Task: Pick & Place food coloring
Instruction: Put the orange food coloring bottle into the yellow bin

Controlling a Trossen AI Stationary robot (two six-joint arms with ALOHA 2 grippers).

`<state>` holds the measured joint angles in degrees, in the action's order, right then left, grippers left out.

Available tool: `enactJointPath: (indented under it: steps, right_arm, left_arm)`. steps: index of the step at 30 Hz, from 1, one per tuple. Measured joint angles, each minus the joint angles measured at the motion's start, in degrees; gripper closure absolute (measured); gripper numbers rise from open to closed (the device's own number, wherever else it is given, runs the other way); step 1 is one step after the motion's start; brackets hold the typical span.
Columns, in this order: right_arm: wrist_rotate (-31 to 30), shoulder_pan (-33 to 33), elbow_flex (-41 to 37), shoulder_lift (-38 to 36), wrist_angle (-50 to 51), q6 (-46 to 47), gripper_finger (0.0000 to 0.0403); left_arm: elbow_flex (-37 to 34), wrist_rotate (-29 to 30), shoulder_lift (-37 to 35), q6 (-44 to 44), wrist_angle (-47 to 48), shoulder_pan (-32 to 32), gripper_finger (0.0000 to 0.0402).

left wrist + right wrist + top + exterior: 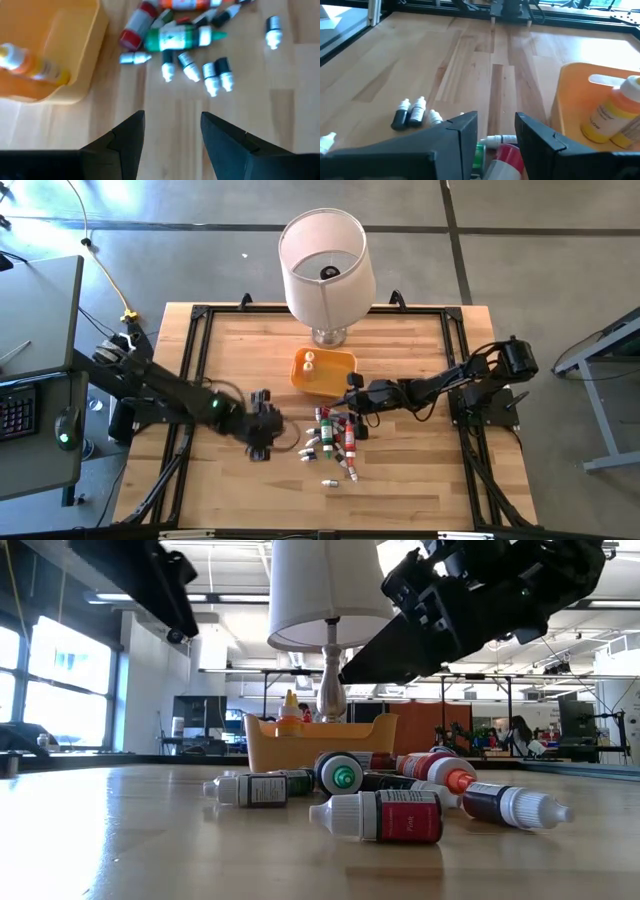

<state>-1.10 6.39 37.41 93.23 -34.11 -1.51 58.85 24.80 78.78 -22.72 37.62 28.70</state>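
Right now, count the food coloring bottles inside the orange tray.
2. One yellow bottle lies at the orange tray's left end in the high view, the second bottle right beside it. The right hand may hide part of the tray's edge.

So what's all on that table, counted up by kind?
Loose food coloring bottles on the table: about 12 (they overlap, so the count is not exact)
Bottles in the tray: 2
Orange tray: 1
White lamp: 1
Robot grippers: 2, the left gripper and the right gripper
Total: about 18
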Motion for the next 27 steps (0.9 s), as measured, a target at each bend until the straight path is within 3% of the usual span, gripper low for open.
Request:
enactJointPath:
  steps: [4, 8, 15, 19, 27]
  right_arm:
    - [0.0, 1.2, 0.0, 0.0, 0.0, 0.0, 0.0279]
    - [0.0, 1.7, 0.0, 0.0, 0.0, 0.0, 0.0279]
    - [0.0, 1.6, 0.0, 0.0, 0.0, 0.0, 0.0279]
    - [1.4, 2.0, 0.0, 0.0, -0.6, -0.1, 0.0279]
    - [2.9, 4.4, 0.0, 0.2, -9.5, -8.9, 0.0279]
  left_arm:
    - [-5.0, 6.4, 0.0, 0.1, -9.3, 4.7, 0.0214]
    - [-6.2, 11.3, 0.0, 0.2, -10.8, 6.6, 0.0214]
    - [-6.2, 14.4, 0.0, -0.1, -11.0, 6.5, 0.0214]
    - [-6.2, 13.3, 0.0, -0.1, -11.0, 6.5, 0.0214]
    - [-6.2, 14.9, 0.0, 0.8, -11.0, 6.5, 0.0214]
